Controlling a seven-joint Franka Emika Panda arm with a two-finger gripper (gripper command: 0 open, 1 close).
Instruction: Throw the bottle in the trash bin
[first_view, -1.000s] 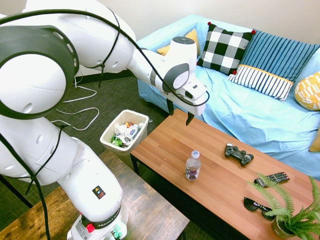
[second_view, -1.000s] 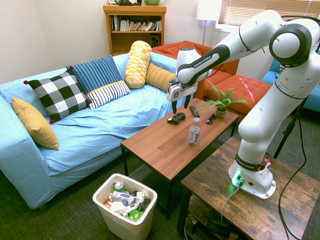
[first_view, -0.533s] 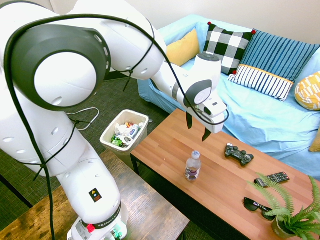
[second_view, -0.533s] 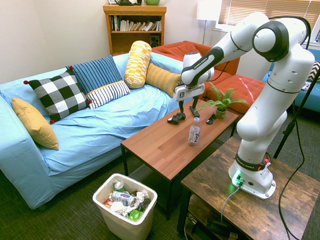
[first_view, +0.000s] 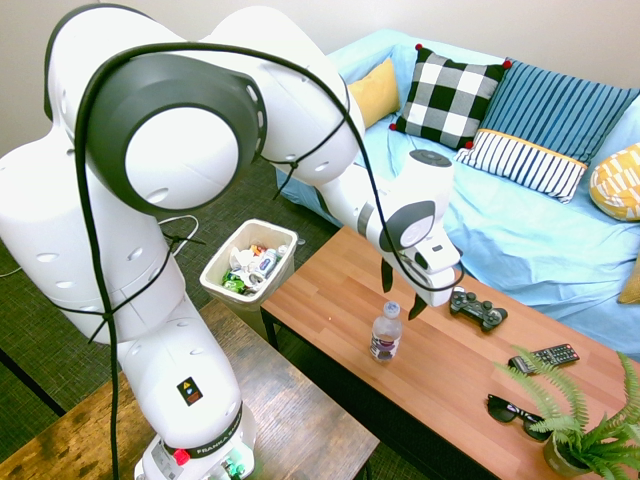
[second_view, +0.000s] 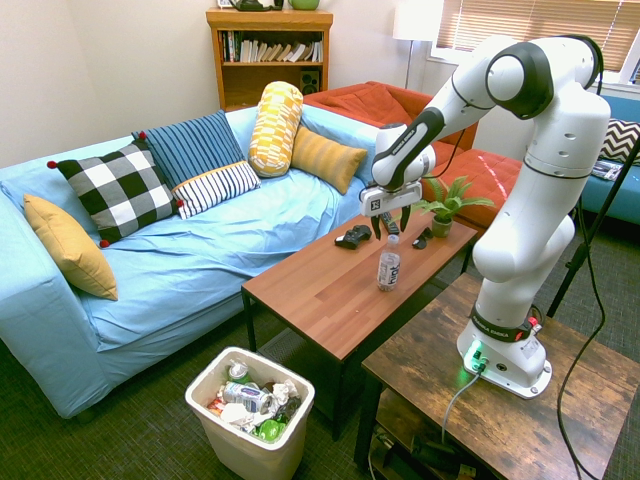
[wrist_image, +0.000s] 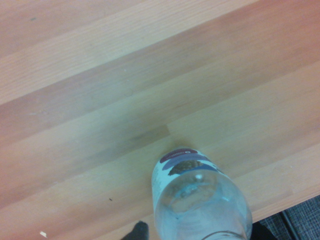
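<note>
First exterior view: jaws (first_view: 400, 294) spread wide above the upright bottle (first_view: 385, 333), game controller (first_view: 478, 308) nearby on the coffee table (first_view: 330, 290).

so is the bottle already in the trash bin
No, the bottle stands upright on the coffee table under the open gripper, while the trash bin sits on the floor beside the table.

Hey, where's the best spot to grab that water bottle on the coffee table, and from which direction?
Probably from straight above, closing on the upper body just under the white cap. The bottle stands upright on the coffee table with free space all round, and the open end effector hangs just over it, fingers pointing down. The controller sits well clear.
</note>
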